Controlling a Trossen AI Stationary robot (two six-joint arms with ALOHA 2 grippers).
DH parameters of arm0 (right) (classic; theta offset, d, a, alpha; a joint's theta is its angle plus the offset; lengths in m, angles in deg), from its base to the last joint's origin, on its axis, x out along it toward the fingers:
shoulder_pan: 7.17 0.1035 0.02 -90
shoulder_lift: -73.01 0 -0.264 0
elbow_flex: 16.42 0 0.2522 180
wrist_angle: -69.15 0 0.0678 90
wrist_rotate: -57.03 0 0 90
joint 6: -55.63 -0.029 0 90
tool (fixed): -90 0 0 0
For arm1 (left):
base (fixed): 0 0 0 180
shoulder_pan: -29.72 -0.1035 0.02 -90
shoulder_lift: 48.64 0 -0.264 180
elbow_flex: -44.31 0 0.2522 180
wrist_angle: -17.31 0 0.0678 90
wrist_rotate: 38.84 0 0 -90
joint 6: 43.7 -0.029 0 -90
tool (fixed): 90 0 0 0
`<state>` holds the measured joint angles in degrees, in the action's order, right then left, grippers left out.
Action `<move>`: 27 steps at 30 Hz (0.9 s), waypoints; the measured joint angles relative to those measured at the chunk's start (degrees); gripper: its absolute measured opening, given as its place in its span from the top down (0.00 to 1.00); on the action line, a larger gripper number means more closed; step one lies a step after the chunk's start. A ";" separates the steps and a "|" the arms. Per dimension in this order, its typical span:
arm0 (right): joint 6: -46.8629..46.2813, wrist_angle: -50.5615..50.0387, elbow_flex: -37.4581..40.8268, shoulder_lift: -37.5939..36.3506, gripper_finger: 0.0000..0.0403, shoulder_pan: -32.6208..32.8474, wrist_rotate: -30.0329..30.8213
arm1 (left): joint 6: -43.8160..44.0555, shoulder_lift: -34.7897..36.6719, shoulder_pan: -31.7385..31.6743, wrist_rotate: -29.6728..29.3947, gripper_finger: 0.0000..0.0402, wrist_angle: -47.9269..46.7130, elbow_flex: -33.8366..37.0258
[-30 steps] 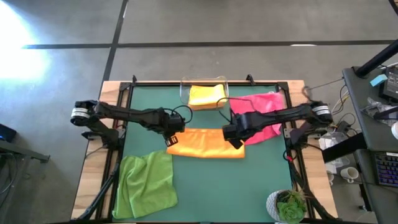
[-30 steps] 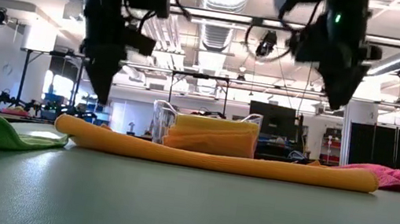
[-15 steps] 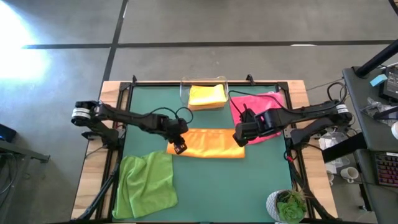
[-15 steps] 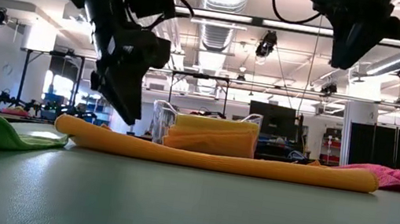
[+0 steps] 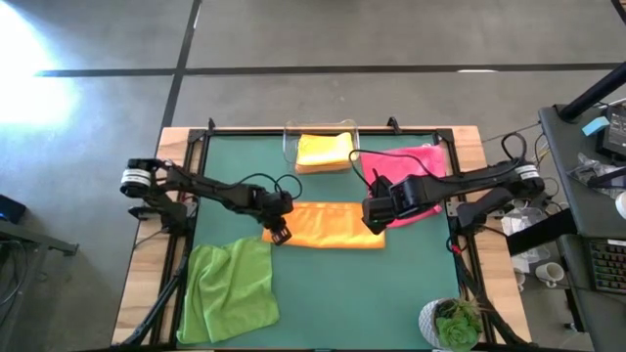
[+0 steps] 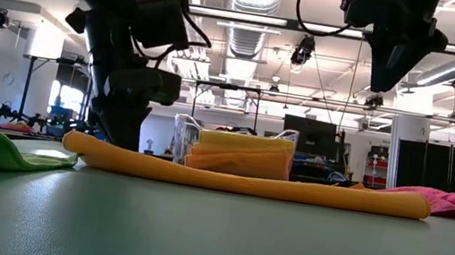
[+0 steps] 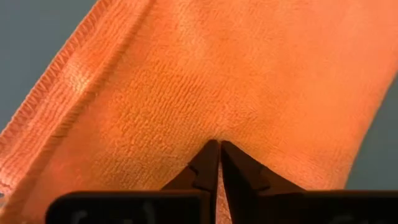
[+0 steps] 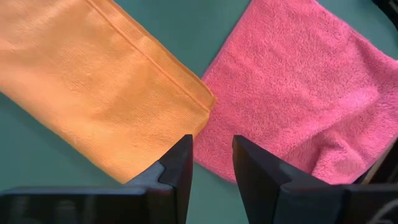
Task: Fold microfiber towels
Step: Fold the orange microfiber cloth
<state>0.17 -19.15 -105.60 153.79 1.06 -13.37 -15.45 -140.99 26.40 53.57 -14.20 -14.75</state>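
Note:
An orange towel (image 5: 328, 223), folded into a long band, lies flat mid-table. My left gripper (image 5: 278, 233) is down on its left end, shut on the cloth; the low view shows it (image 6: 122, 134) at the towel's end (image 6: 80, 144). High over the towel's right end, my right gripper (image 5: 375, 217) is open and touches nothing; its wrist view shows the fingers' gap (image 8: 211, 155) above the orange corner (image 8: 199, 99) and the pink towel (image 8: 298, 93). A lime green towel (image 5: 230, 288) lies crumpled at the near left. A yellow towel (image 5: 323, 149) sits in the bin. My left gripper pinches the orange towel near its left end (image 7: 214, 134) between the free ends of its shut fingers (image 7: 199, 168). It comes steeply from above, slanting from the table's left. The cloth puckers slightly at the tips; how many layers are caught I cannot tell. The towel lies on the table.
A clear plastic bin (image 5: 290, 147) stands at the far edge, middle. The pink towel (image 5: 411, 171) lies spread at the far right. A potted plant (image 5: 452, 323) stands at the near right corner. Bare green mat (image 5: 362, 293) lies in front of the orange towel.
My left gripper has sunk onto the orange towel's left end, tipped steeper downward, and shut there. My right gripper has risen away from the towel's right end. The towel itself has stayed in place.

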 joint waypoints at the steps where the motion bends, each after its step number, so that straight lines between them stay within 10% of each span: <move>1: 0.02 0.04 0.05 0.19 0.74 0.01 -0.02 | 0.01 -0.14 -0.28 -0.01 0.98 -0.01 -0.04; 19: -0.70 0.08 0.07 0.70 0.74 0.01 -0.11 | -20.90 0.83 -15.79 -22.07 1.00 -17.38 -0.20; 27: -0.92 0.09 0.07 0.70 0.74 0.02 -0.26 | -18.62 9.37 -15.57 -21.39 1.00 -21.83 -3.50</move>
<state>-0.75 -19.06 -105.53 154.48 1.08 -13.64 -34.07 -131.62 10.83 32.18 -36.04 -18.25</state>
